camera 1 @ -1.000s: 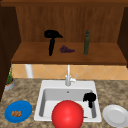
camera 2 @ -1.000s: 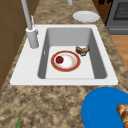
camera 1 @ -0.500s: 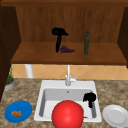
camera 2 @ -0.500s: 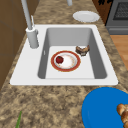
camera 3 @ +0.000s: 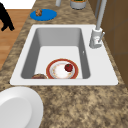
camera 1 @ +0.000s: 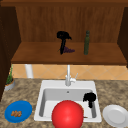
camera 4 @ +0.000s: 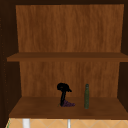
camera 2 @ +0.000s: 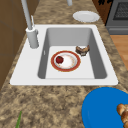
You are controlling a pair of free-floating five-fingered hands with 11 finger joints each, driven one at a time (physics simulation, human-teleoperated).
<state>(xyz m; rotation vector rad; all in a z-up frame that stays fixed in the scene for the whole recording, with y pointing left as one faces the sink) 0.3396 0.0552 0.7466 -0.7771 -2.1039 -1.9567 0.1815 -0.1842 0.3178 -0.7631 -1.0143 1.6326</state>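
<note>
Front view: the left hand is being seen above the lower cabinet shelf, fingers pointing down onto a purple object lying on the shelf; whether the fingers are clamped on it cannot be told. A dark green bottle is standing upright just to the right. The right hand is hovering in front of the counter; its fingers are looking curled, holding nothing. A red ball is being shown at the sink's front, a blue plate and a white plate on the desk.

Left side view: a red-rimmed plate with a small red fruit is lying in the basin.

Upper view: the left hand is reaching down to the purple object, touching it.
</note>
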